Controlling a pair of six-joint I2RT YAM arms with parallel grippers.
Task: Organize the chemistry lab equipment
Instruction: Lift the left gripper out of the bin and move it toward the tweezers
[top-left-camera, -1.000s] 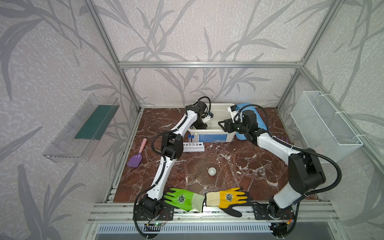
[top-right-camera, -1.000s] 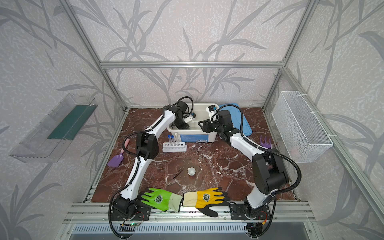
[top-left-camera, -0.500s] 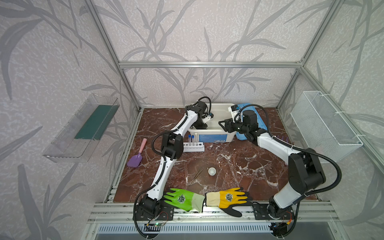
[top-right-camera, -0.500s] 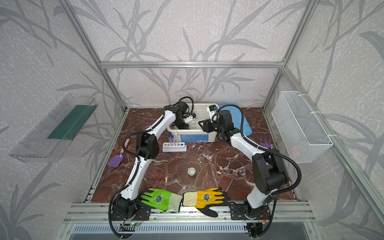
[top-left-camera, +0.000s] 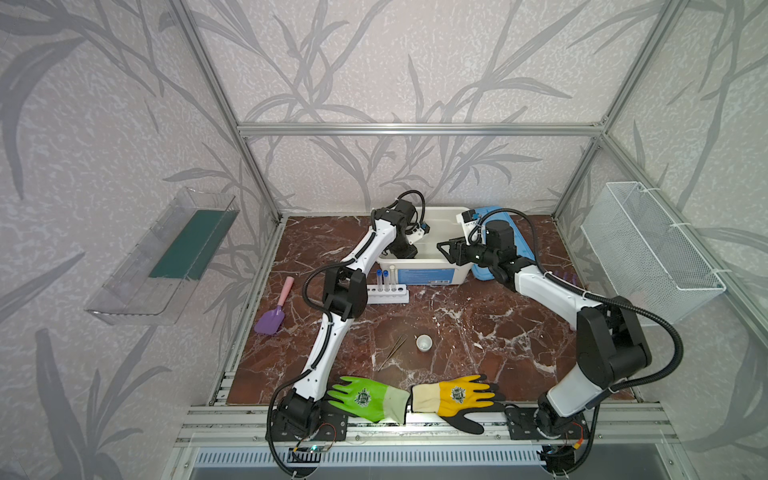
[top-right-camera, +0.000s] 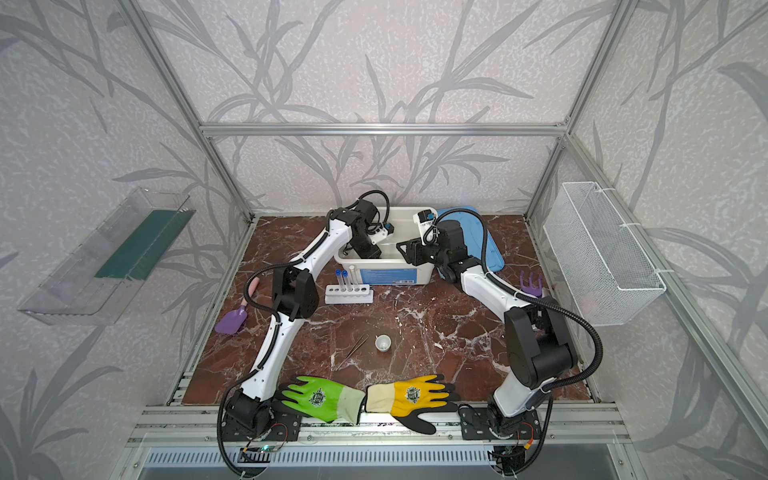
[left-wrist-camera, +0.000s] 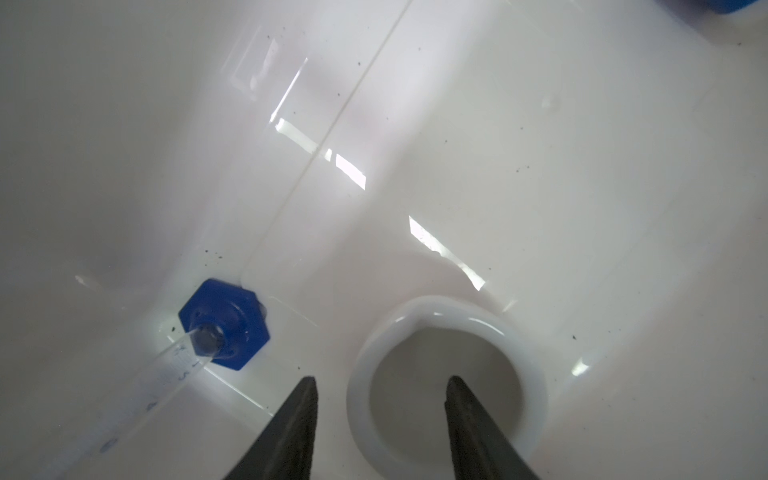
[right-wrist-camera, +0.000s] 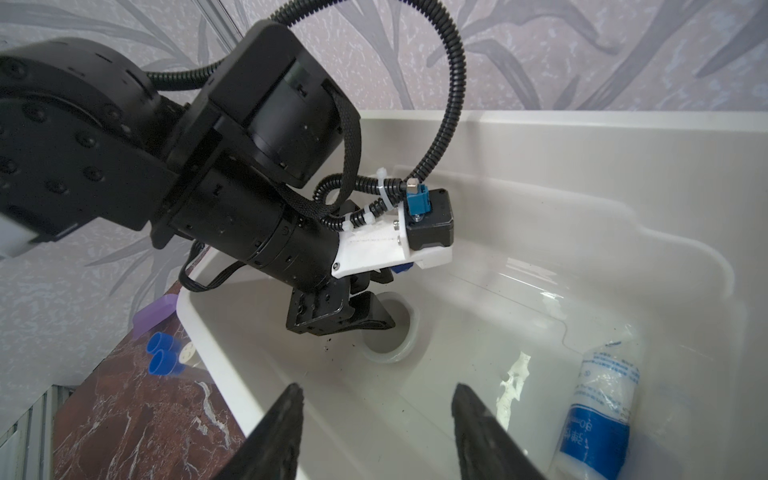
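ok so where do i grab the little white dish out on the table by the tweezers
Probably its rim, from straight above. The small white dish stands upright, mouth open upward, so one finger can drop inside and one outside the wall. Pinch the side away from the tweezers, which lie close beside it.

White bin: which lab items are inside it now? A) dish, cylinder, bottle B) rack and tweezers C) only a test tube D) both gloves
A: inside the white bin the left wrist view shows a small white dish and the blue-based cylinder, and the right wrist view shows the blue-labelled bottle.
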